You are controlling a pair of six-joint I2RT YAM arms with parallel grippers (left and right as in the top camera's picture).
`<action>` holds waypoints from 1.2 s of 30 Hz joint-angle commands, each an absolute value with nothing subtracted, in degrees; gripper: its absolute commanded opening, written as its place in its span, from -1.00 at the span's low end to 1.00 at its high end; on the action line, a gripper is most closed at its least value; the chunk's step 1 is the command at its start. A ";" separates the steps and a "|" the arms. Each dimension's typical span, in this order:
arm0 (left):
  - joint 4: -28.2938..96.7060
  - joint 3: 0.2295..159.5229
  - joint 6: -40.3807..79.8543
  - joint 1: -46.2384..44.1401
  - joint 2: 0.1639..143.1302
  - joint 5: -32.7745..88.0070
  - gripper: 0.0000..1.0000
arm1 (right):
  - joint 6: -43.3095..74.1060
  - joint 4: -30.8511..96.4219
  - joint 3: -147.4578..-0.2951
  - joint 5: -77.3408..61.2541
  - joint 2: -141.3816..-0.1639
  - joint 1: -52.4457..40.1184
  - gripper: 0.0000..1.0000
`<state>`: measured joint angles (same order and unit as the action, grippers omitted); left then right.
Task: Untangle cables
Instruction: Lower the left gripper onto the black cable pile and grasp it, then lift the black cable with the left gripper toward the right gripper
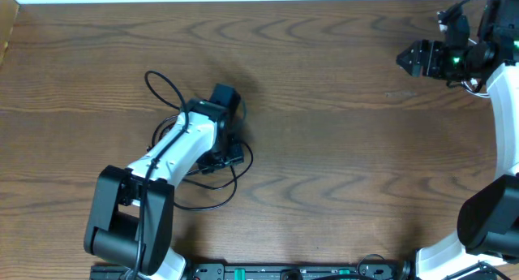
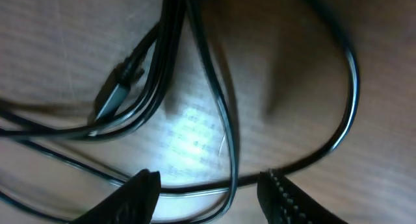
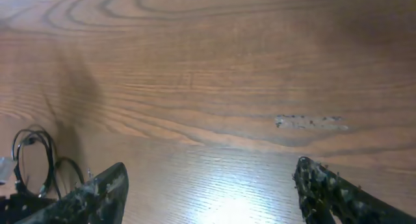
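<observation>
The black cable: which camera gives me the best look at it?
The overhead view: it shows the black cable looped on both sides of the left arm, which hides the middle. The left wrist view shows only blurred close strands and a plug; the right wrist view, small distant loops.

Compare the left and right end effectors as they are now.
The left end effector sits low over the black cable, strands running between its fingers; the right end effector hangs over bare table, nothing between its fingers. The left's gap looks narrower than the right's. Both are open.
</observation>
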<state>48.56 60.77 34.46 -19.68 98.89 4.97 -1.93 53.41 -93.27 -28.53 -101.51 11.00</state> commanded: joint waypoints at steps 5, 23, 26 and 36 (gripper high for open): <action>40.47 57.06 39.77 -20.23 99.02 -0.67 -0.10 | -2.42 53.63 -92.99 -28.84 -101.73 8.40 0.55; 34.17 53.74 39.46 -20.23 99.02 -0.47 -0.79 | -1.83 56.90 -92.99 -28.84 -101.75 3.62 0.44; 33.43 53.80 37.56 -20.23 99.00 0.58 -0.85 | -1.85 57.23 -92.99 -28.86 -101.73 2.87 0.47; 34.26 65.23 22.98 -20.16 86.24 10.04 -0.85 | -2.24 59.33 -92.99 -29.28 -101.73 -0.71 0.57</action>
